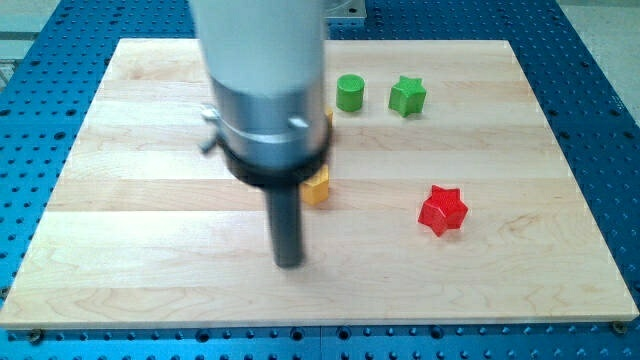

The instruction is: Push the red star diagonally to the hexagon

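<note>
One camera, high in front, tilted down over my whole bench [150, 290]; arm [265, 90] looms close.

Our arm [265, 90] hides most of the yellow block [317, 188] just beside it; its shape we cannot tell.

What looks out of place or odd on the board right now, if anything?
Nothing stands out. The red star, green star and green cylinder sit flat on the wooden board, apart from each other. A yellow block is mostly hidden behind the arm. My tip is in motion, left of the red star.
</note>
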`<action>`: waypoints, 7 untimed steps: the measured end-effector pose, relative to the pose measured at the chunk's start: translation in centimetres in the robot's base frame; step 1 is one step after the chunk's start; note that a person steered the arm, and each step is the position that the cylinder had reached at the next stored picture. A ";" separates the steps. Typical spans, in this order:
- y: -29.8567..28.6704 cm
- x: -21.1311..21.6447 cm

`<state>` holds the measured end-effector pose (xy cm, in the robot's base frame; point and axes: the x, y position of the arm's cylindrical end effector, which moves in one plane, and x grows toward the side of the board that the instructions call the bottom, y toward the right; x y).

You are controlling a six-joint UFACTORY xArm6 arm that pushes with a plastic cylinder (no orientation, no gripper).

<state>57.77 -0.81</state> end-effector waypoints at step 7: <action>23.6 -7.9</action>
<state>49.92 22.83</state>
